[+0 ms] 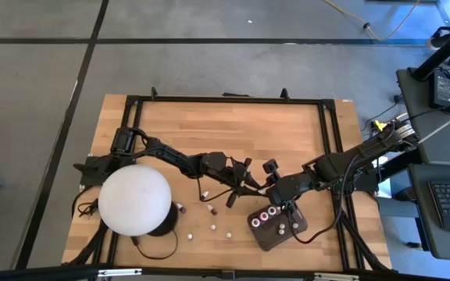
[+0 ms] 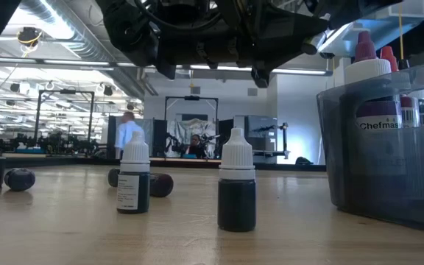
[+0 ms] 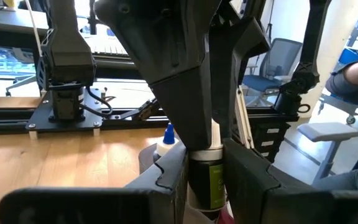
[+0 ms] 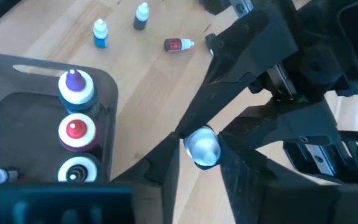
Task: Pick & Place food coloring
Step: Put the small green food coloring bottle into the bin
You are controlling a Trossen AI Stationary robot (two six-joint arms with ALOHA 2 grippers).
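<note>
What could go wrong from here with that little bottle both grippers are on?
1. The right gripper pinches only the rounded white cap of the bottle that the left gripper holds; on release it may slip or tilt.
2. The tray already holds the purple-topped bottle and others, so lowering another in could knock them.

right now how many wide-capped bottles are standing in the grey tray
3, in one row along a tray wall: purple-topped, red-topped next, dark-topped last. Smaller bottles share the tray; others may be hidden.
</note>
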